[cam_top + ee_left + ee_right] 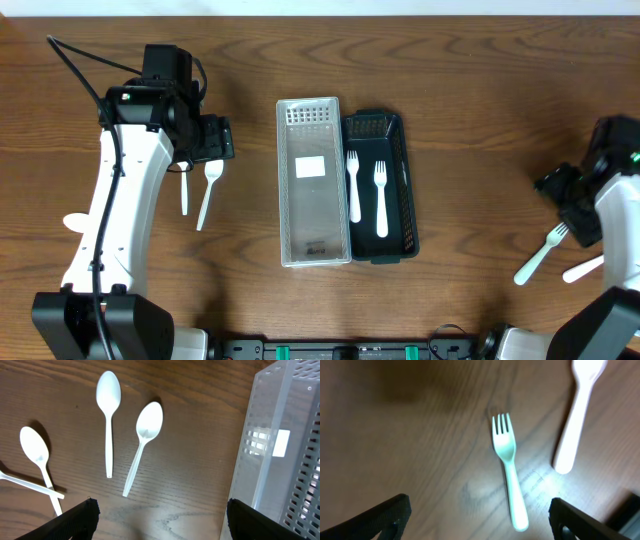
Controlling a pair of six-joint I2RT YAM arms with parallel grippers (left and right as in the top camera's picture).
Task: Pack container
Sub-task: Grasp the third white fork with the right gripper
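Observation:
A clear perforated container (310, 180) lies at the table's middle. Beside it on the right is a black basket (403, 190) holding two white forks (366, 195). My left gripper (215, 138) is open and empty, above two white spoons (208, 195) that lie left of the clear container. In the left wrist view the spoons (109, 420) (145, 440) lie ahead of the open jaws (160, 520), with the clear container (280, 450) on the right. My right gripper (570, 205) is open and empty over a white fork (540, 255). In the right wrist view that fork (510, 475) lies between the jaws (480, 515).
A third spoon (40, 460) and a thin white utensil handle (30, 485) lie further left of the pair. Another white utensil (575, 420) lies beside the right fork; it also shows in the overhead view (583, 268). The left arm (110, 220) spans the left side of the table.

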